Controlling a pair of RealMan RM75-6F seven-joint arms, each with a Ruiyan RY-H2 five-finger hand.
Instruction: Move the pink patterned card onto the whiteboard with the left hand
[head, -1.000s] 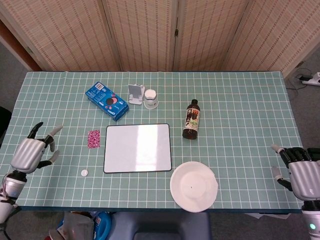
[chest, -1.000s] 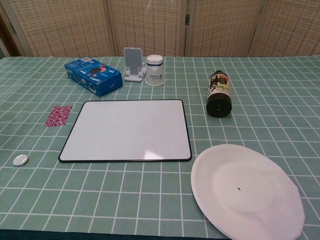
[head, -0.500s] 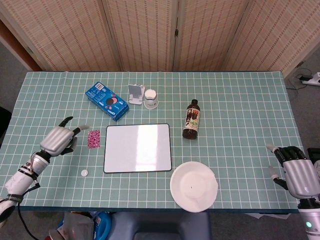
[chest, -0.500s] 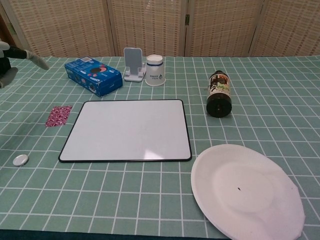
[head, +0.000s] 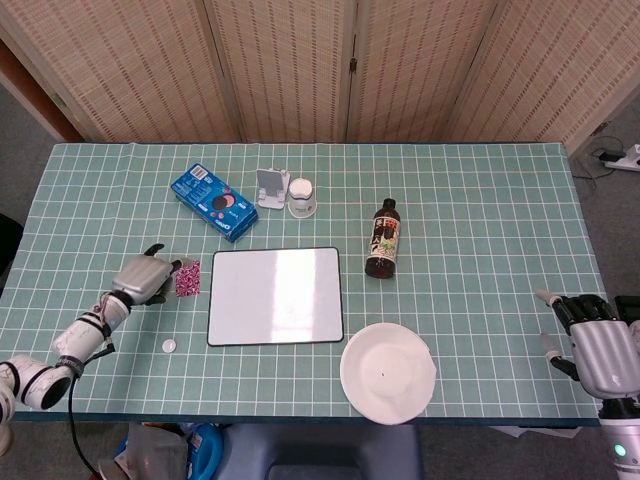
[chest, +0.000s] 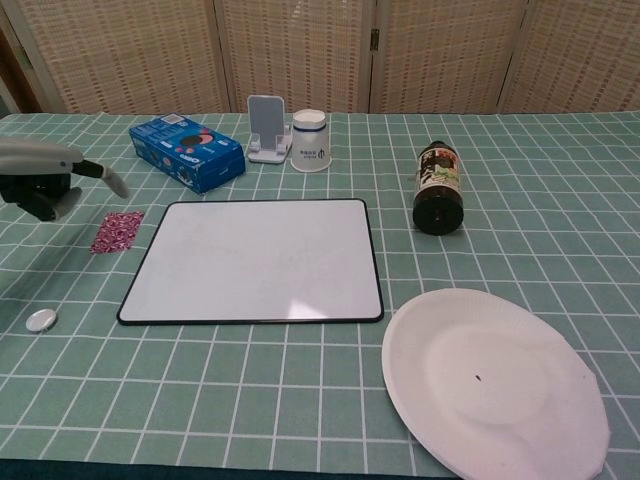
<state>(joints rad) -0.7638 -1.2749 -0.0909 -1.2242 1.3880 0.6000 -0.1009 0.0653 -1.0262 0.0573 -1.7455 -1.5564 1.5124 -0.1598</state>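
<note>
Pink and patterned, the card (head: 187, 277) (chest: 116, 231) lies flat on the desk (head: 480, 220) just left of the whiteboard (head: 275, 296) (chest: 256, 259), not on it. The left hand (head: 146, 278) (chest: 45, 178) hovers just beside the card's left edge, fingers apart and holding nothing. A small white disc (head: 169, 346) lies nearer the front edge. Behind the whiteboard stand a blue box (head: 213, 202), a phone stand (head: 268, 188) and a cup (head: 301, 197); a dark bottle (head: 383, 240) lies to its right, a paper plate (head: 387, 372) in front. The right hand (head: 598, 350) hovers at the desk's front right corner, fingers spread and empty.
</note>
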